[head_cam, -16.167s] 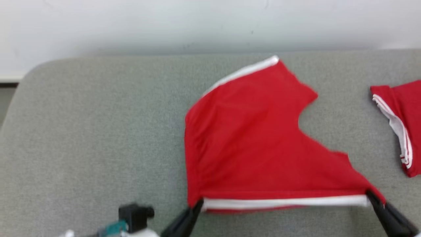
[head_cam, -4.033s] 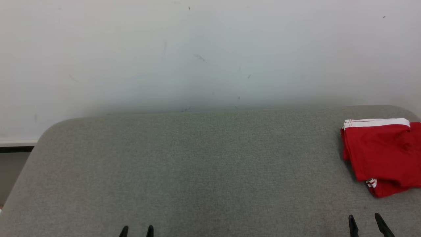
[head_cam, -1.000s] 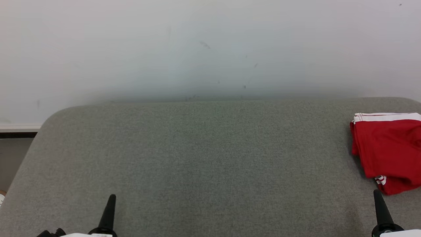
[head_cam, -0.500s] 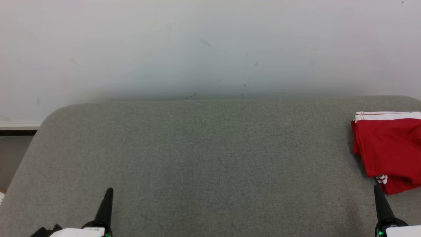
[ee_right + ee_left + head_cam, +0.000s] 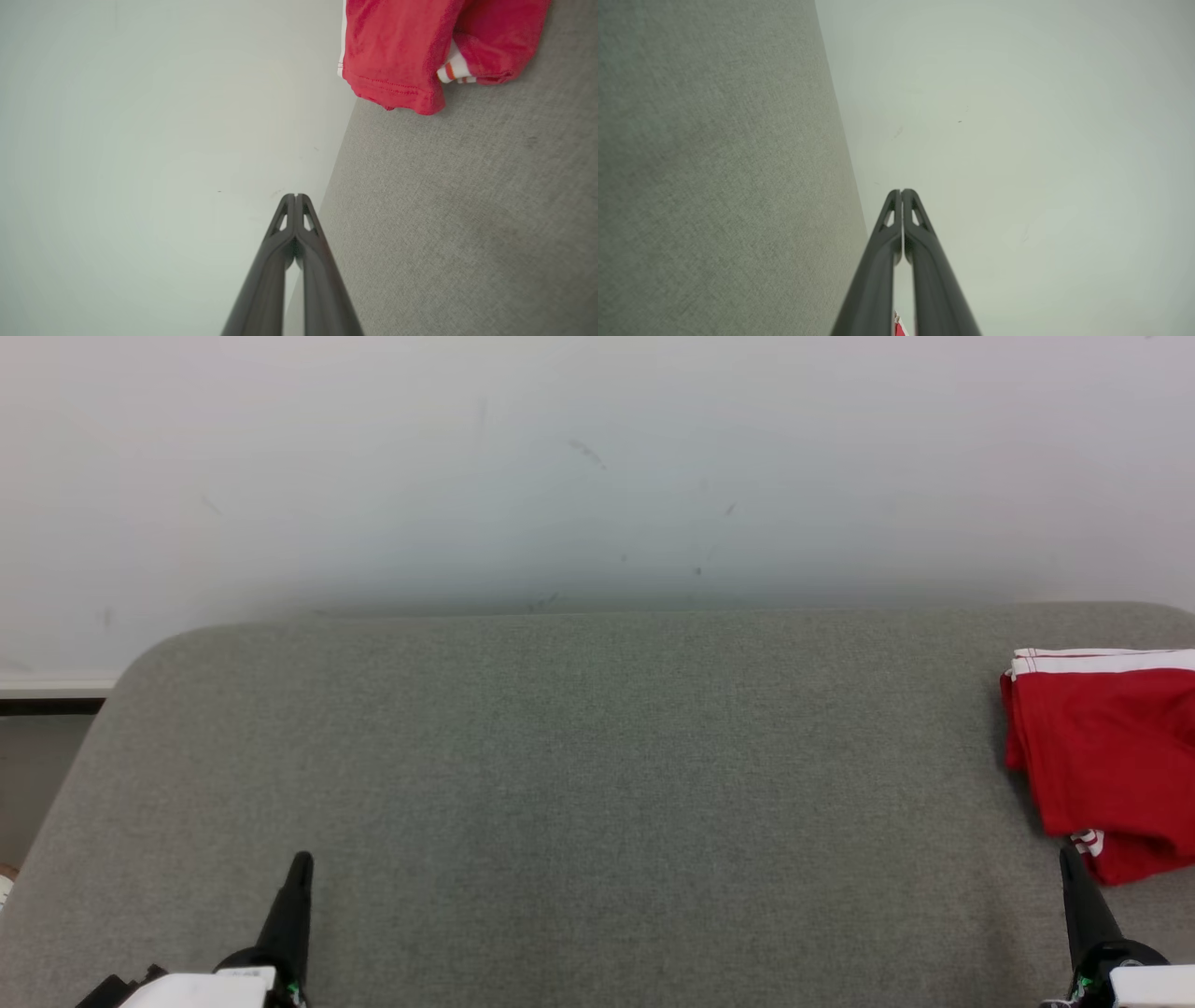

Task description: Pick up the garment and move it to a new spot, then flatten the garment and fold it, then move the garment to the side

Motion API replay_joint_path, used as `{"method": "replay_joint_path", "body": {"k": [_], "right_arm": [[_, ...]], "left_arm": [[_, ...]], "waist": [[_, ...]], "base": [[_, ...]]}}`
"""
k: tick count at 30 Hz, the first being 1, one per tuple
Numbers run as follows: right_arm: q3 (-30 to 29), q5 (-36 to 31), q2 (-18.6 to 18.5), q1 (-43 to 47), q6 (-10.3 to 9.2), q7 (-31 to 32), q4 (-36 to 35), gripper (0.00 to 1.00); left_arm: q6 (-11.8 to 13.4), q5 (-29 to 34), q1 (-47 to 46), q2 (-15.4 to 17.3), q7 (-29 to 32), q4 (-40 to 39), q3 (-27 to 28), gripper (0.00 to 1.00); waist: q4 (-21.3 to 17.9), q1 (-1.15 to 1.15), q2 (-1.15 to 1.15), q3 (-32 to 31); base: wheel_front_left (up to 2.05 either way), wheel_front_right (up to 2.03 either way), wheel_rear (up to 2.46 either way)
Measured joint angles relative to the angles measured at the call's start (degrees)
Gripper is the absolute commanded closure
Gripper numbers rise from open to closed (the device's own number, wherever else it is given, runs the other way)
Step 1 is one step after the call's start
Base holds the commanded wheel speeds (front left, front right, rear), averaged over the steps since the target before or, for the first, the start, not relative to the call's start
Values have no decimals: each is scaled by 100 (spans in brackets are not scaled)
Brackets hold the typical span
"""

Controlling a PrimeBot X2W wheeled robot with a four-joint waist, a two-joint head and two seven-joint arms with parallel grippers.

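Left gripper (image 5: 300, 861) and right gripper (image 5: 1067, 857) are both showing their long dark fingers pressed together, gripping nothing, and are pointing away from the robot over the near part of the grey padded table (image 5: 579, 756). The right fingertip is sitting near the closest corner of the garment (image 5: 1102, 747) (apart from it, as far as the head view is telling). That folded red jersey is lying at the table's far right, partly cut off by the frame.

The risk, as I am judging it: the near corner is looking loose, with a scrap of striped white trim poking out, so a sideways swing of the right arm could be snagging it and dragging the fold open.

Its white-striped edge is facing the pale wall (image 5: 560, 457) and running side to side. The long axis I cannot settle, the right part being out of frame.
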Motion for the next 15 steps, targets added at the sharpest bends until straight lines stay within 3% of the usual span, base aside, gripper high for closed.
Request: {"method": "replay_joint_path", "body": {"k": [15], "right_arm": [[-25, 606, -2, -112, 0, 160, -10, 100]], "left_arm": [[-53, -536, -127, -3, 166, 34, 124, 100]], "waist": [[12, 0, 0, 54]], "base": [[0, 0, 0]]}}
